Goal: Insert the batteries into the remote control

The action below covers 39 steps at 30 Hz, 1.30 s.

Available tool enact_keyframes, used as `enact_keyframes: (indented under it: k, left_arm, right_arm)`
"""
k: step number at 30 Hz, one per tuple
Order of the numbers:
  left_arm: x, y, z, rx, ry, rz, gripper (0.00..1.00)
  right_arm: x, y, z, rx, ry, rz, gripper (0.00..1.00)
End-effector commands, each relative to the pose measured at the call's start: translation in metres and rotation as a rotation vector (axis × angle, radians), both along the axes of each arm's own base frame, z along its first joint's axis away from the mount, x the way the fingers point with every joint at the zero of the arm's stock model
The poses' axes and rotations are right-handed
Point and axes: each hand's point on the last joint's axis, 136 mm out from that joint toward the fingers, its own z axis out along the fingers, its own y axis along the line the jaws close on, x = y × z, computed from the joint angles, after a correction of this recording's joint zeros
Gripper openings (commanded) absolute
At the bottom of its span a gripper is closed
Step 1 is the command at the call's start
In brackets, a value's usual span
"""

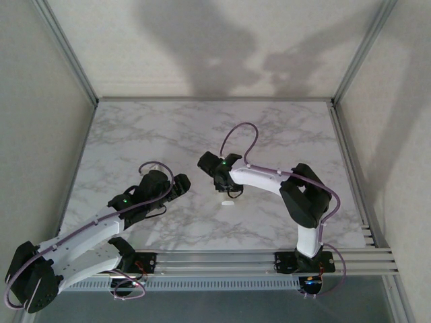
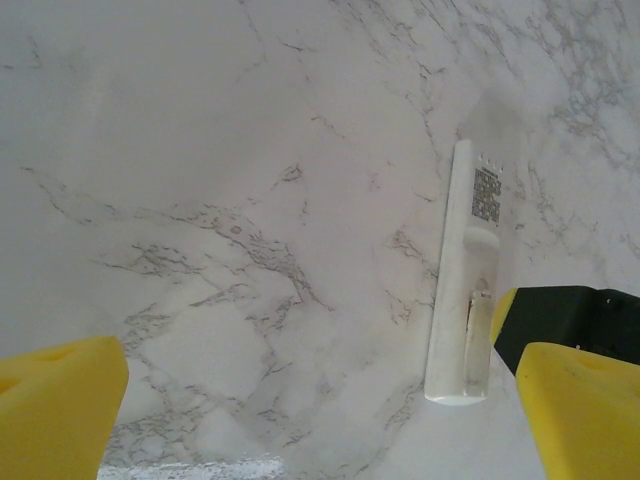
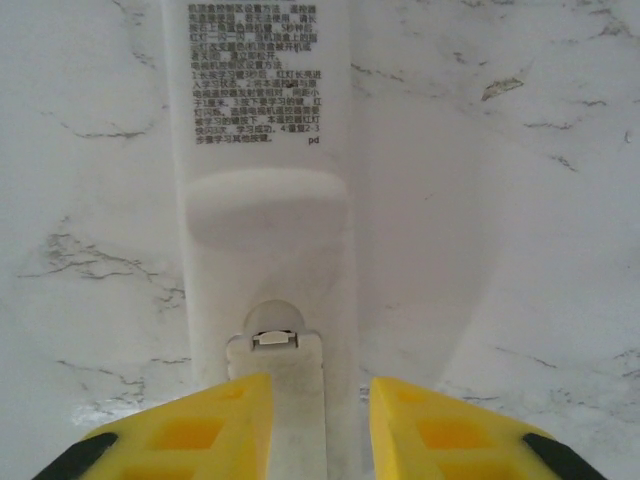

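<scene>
on the marble table (image 1: 283, 128), left gripper (image 1: 179, 184) gapes wide; right gripper (image 3: 320, 425) over remote control (image 2: 462, 300), grip unclear.

The plain white back of the remote control (image 3: 265, 200) carries a printed block (image 3: 255, 75) of about a dozen short lines of small dark Chinese characters, too fine and blurred to read, apart from the figures "2-3" in the second-last line and the letters "pd" at its lower right corner. From the left wrist, the same remote control (image 2: 465, 300) shows that print as a small dark patch (image 2: 486, 195), where nothing is legible.
</scene>
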Motion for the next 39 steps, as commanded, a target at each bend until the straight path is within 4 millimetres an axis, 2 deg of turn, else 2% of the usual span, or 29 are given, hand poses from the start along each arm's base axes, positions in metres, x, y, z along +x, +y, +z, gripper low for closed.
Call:
enact_keyframes:
  k: [1,8,13,16,20,27,30,33,39]
  left_arm:
    - [0.0,0.002,-0.001,-0.002,-0.006,-0.002,1.0]
    - [-0.001,0.001,-0.003,-0.005,-0.001,-0.009,0.99]
    - [-0.001,0.0,-0.002,-0.01,-0.002,-0.013,1.0]
    - [-0.001,-0.002,-0.004,-0.014,0.003,-0.019,1.0]
    - [0.0,-0.005,-0.006,-0.019,0.01,-0.027,0.99]
    - [0.004,-0.006,0.001,-0.01,-0.007,-0.028,1.0]
    - [0.005,-0.007,0.001,-0.01,-0.008,-0.028,1.0]
    - [0.006,-0.008,0.0,-0.011,-0.005,-0.032,1.0]
    - [0.005,-0.008,-0.001,-0.009,0.0,-0.034,1.0]
  right_arm:
    - [-0.004,-0.008,-0.012,-0.028,0.036,-0.003,0.32]
    - [-0.003,-0.01,-0.028,-0.032,0.07,-0.008,0.32]
    - [-0.013,-0.014,-0.049,-0.028,0.125,-0.019,0.32]
    - [-0.017,-0.015,-0.054,0.004,0.145,-0.025,0.31]
    - [-0.015,-0.019,-0.049,0.011,0.151,-0.031,0.3]
    - [0.003,-0.012,0.005,0.036,0.048,0.011,0.33]
    - [0.006,-0.013,0.017,0.048,0.02,0.016,0.33]
    - [0.006,-0.013,0.01,0.043,0.039,0.02,0.33]
    - [0.001,-0.012,-0.023,0.021,0.108,0.019,0.32]
